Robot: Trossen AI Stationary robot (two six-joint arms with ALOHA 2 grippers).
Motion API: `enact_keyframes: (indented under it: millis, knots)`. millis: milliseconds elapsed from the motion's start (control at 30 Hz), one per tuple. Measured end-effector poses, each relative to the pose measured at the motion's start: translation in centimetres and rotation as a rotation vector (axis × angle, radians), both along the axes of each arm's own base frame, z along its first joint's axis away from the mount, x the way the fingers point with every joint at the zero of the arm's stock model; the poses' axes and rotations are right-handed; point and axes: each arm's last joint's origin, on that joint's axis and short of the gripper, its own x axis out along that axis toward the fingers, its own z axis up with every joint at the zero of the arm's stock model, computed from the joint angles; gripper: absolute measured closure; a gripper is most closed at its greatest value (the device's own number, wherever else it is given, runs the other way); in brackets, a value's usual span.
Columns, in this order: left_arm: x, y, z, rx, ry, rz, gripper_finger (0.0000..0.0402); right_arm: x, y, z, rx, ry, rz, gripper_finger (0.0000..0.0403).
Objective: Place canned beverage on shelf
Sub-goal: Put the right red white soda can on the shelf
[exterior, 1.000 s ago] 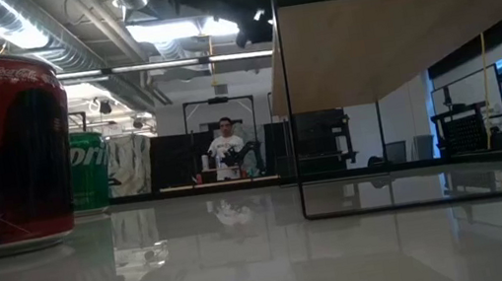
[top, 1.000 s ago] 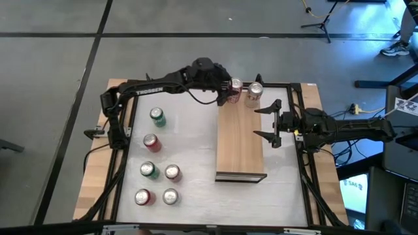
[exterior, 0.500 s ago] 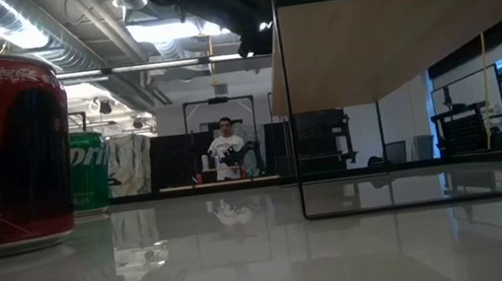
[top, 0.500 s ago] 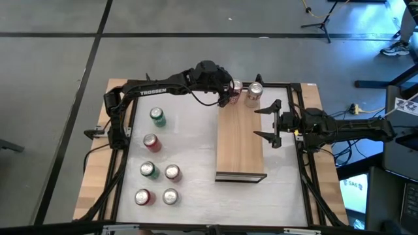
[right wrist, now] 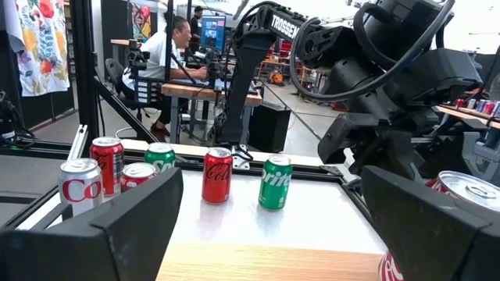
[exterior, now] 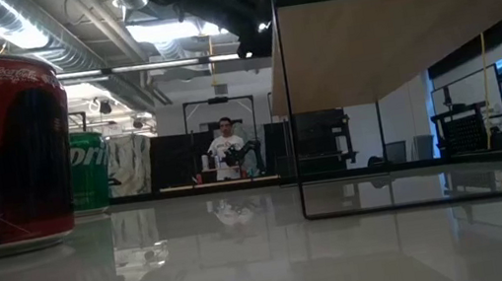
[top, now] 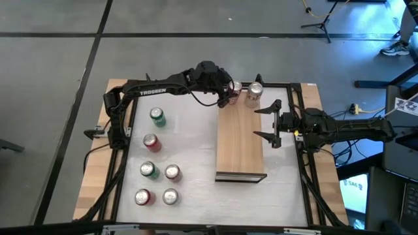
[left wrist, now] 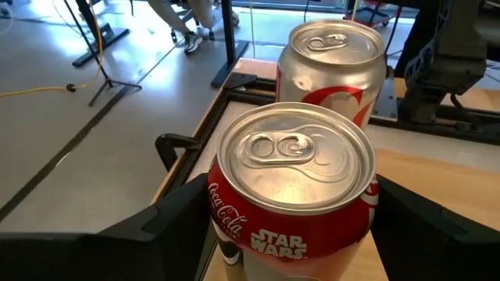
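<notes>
I see the white table [top: 196, 140] with the shelf [top: 240, 140] lying just right of centre. At twelve o'clock, on the shelf's far end, my left gripper [top: 230, 93] pinches a red Coca-Cola can [left wrist: 293, 195] between its jaws, beside a silver can [top: 254, 93]. At three o'clock my right gripper [top: 271, 123] waits, jaws spread. Six loose cans [top: 157, 160] stand at nine o'clock.

My arms are matte black, chunky at the joints, with black cables looping along them. White "TROSSEN" lettering runs down my left arm [top: 153, 91]. My right arm [top: 356, 128] shows a small yellow spot at the wrist. My fingers [left wrist: 176, 218] are flat, dark, angular plates.
</notes>
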Motion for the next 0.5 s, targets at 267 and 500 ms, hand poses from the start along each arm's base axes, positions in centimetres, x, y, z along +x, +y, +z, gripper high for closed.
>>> enact_keyframes:
  millis: [267,500]
  knots:
    - [-0.01,-0.01,-0.03,-0.001,0.003,0.000,0.0098,0.00,0.00,0.00,0.000,0.000,0.000,0.0017]
    - [0.09,-0.30,-0.07,-0.002,0.007,-0.006,0.0073,0.00,0.00,0.00,0.000,0.000,0.000,0.0017]
